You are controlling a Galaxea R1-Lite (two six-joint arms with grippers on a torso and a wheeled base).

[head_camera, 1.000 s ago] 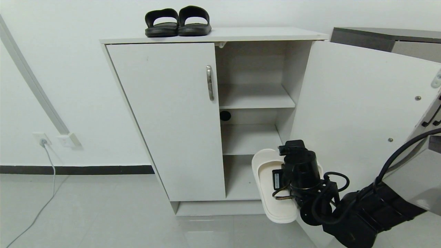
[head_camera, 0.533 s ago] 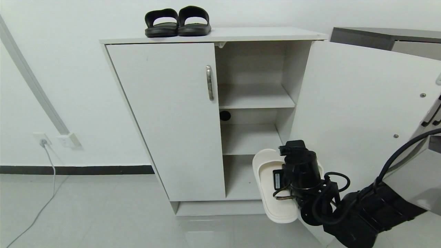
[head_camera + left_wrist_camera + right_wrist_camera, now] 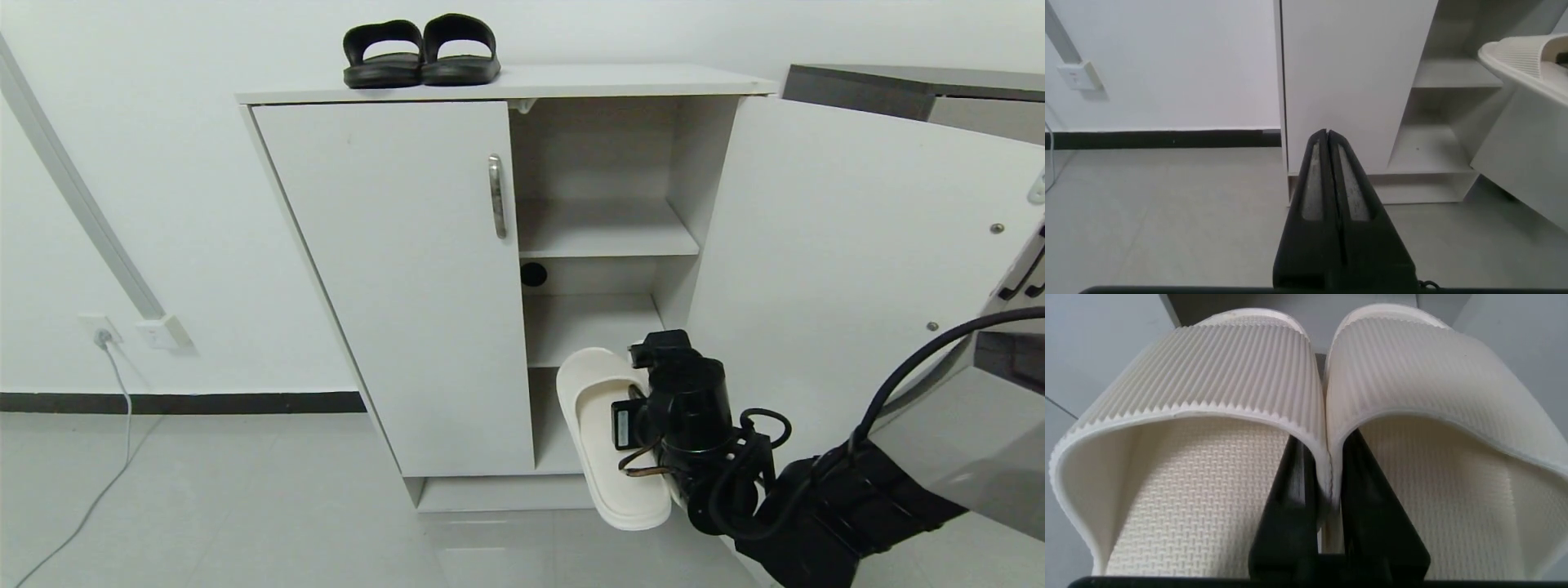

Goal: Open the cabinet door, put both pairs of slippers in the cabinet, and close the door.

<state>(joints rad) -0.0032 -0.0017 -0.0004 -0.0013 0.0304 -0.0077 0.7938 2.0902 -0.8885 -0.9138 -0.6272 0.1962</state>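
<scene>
I have the right gripper (image 3: 1323,518) clamped on the white slippers (image 3: 608,441). One finger sits inside each shoe under the strap, and the two touching inner walls are pinched between them. The pair hangs just in front of the cabinet (image 3: 612,80), at its open right half. The toes are level with the gap between the middle shelf (image 3: 588,327) and the bottom shelf (image 3: 555,445), and the heels hang down past the cabinet's base. The black slippers (image 3: 420,53) sit on the cabinet's top, above the shut door (image 3: 392,278), not yet picked up. The left gripper (image 3: 1327,188) has its fingers pressed together on nothing and is held low, out in front of the cabinet.

My main worry is the tilt. The pair is steeply pitched and looks long for that opening, so if I push straight in, I expect the toes to catch the middle shelf's front edge or the heels to drag on the cabinet's bottom lip.

The hold is only on soft side walls. A snag could peel one shoe free and drop it in front of the cabinet.

The forearm also runs close along the open door (image 3: 841,245), so a careless swing could knock it.
</scene>
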